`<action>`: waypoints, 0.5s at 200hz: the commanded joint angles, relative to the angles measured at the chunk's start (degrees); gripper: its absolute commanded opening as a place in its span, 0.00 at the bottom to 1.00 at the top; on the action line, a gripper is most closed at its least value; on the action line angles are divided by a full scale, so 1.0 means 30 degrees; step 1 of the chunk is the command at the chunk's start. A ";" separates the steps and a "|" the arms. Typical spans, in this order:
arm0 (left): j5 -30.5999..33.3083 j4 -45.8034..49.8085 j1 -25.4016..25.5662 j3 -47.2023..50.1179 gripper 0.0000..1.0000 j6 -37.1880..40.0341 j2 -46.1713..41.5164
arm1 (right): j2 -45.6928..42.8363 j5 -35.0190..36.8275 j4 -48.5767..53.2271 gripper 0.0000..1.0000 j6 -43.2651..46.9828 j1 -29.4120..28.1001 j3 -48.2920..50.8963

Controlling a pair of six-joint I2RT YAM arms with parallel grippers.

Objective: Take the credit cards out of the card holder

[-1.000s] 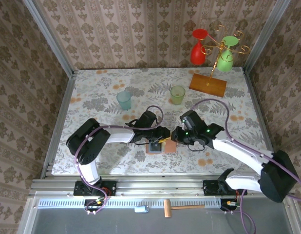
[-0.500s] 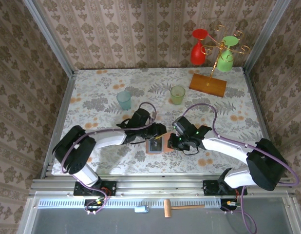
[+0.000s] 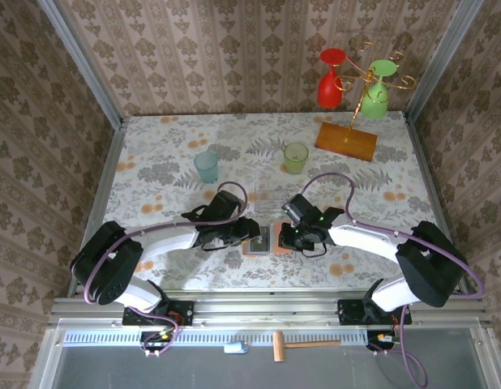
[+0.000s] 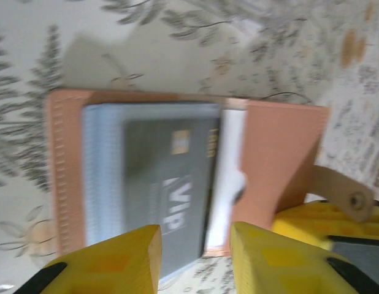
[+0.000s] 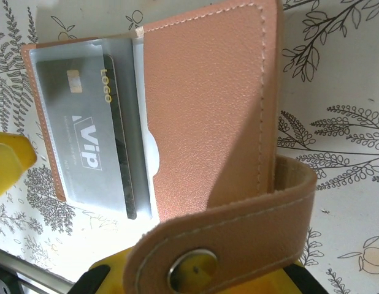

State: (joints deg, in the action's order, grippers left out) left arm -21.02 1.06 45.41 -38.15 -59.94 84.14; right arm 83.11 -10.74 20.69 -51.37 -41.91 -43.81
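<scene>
The salmon-pink card holder [image 3: 267, 241] lies open on the table between my two grippers. Its grey-blue pocket holds a grey credit card [image 4: 168, 184] marked "VIP", with a dark card edge beside it [image 5: 119, 159]. My left gripper [image 4: 192, 254] hovers over the holder's near edge, its yellow fingers [image 4: 131, 257] apart with nothing between them. My right gripper [image 5: 195, 278] sits at the pink cover flap [image 5: 202, 104], shut on the snap strap [image 5: 238, 239] that curls over its fingers. In the top view the left gripper [image 3: 252, 231] is left of the holder and the right gripper [image 3: 284, 237] is right of it.
A teal cup [image 3: 207, 166] and a green cup [image 3: 295, 156] stand behind the arms. At the back right is an orange stand base [image 3: 345, 140] with a red glass [image 3: 330, 89] and a green glass [image 3: 377, 99] hanging. The table's front edge [image 3: 234, 288] is close.
The left gripper has drawn back to the left, uncovering the holder. The right gripper has shifted left and down to the holder's right edge.
</scene>
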 commanded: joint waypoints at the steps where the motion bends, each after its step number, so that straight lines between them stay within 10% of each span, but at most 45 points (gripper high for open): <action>1: 0.0587 0.0996 -0.0216 0.0338 0.35 0.0700 -0.0376 | 0.0384 0.0128 -0.0337 0.11 0.0006 -0.0059 -0.0710; 100: 0.0279 0.1036 -0.0477 0.0198 0.34 0.0790 0.1140 | 0.0931 0.0327 -0.0044 0.11 0.0172 0.0010 -0.0981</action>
State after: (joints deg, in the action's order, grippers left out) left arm -20.32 2.20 44.47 -37.34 -58.85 86.52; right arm 85.01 -10.72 19.84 -51.18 -41.89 -45.25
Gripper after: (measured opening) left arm 0.342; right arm 0.109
